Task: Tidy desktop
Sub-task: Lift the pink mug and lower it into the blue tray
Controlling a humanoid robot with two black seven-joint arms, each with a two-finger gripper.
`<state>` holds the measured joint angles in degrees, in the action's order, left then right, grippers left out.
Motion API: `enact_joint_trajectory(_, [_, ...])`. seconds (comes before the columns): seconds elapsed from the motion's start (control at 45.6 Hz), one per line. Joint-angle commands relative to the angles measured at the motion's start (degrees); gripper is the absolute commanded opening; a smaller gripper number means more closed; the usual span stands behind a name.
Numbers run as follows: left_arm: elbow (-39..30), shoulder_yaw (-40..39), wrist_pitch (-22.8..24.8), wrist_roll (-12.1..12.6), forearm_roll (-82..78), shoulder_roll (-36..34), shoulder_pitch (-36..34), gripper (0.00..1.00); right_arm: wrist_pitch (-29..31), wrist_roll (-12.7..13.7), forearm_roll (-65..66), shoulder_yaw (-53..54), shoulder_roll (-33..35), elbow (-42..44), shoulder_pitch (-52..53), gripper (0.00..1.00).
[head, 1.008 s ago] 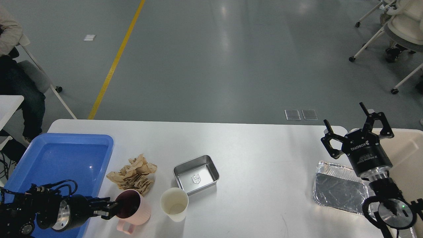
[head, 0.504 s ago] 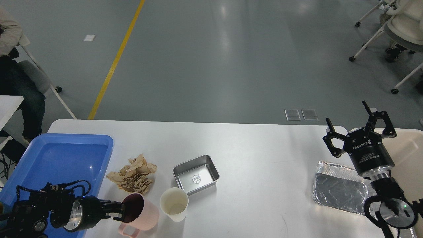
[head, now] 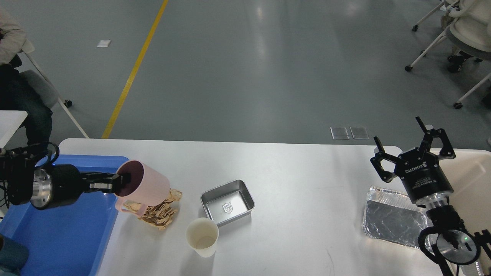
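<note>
The white desktop holds a crumpled brown paper, a white paper cup, a small steel tray and a foil tray. My left gripper is shut on the rim of a pink mug, held tilted in the air above the paper, by the right edge of the blue tray. My right gripper is open and empty, raised above the desktop's back right, behind the foil tray.
A cream bin stands at the right edge. A seated person and a small white table are at the far left. Chairs stand on the floor at the back right.
My left gripper has lifted the pink mug off the desktop and carried it up and back-left, over the crumpled paper beside the blue tray. The right gripper has barely shifted.
</note>
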<state>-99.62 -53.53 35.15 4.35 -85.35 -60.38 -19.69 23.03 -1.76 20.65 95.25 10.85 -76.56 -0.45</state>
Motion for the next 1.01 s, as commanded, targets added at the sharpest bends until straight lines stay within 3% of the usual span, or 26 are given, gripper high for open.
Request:
enact_joint_trajectory(0.0, [-0.05, -2.63, 1.59, -0.05, 0.54, -3.07, 0.09, 0.0, 0.0, 0.0, 0.0, -0.07, -0.12, -0.17, 0.1, 1.0])
enact_joint_trajectory(0.197, [1.18, -2.37, -0.07, 0.13, 0.54, -9.4, 3.07, 0.01, 0.0, 0.0, 0.0, 0.02, 0.14, 0.01, 0.1, 1.0])
enact_joint_trajectory(0.372, [5.48, -2.11, -5.7, 0.04, 0.54, -14.5, 9.22, 0.02, 0.0, 0.0, 0.0, -0.07, 0.14, 0.09, 0.1, 1.0])
enact_joint_trajectory(0.504, [9.35, -1.32, -7.28, -0.31, 0.54, -14.16, 12.74, 0.03, 0.0, 0.0, 0.0, 0.02, 0.14, 0.09, 0.1, 1.0])
enact_joint_trajectory(0.723, [12.69, 1.06, -15.28, -0.4, -0.78, -13.54, 23.11, 0.04, 0.0, 0.0, 0.0, 0.11, 0.14, 0.18, -0.07, 1.0])
enact_joint_trajectory(0.986, [16.12, 2.73, -18.97, -1.1, -0.87, -10.55, 25.23, 0.04, 0.0, 0.0, 0.0, 0.02, 0.05, 0.09, -0.07, 1.0])
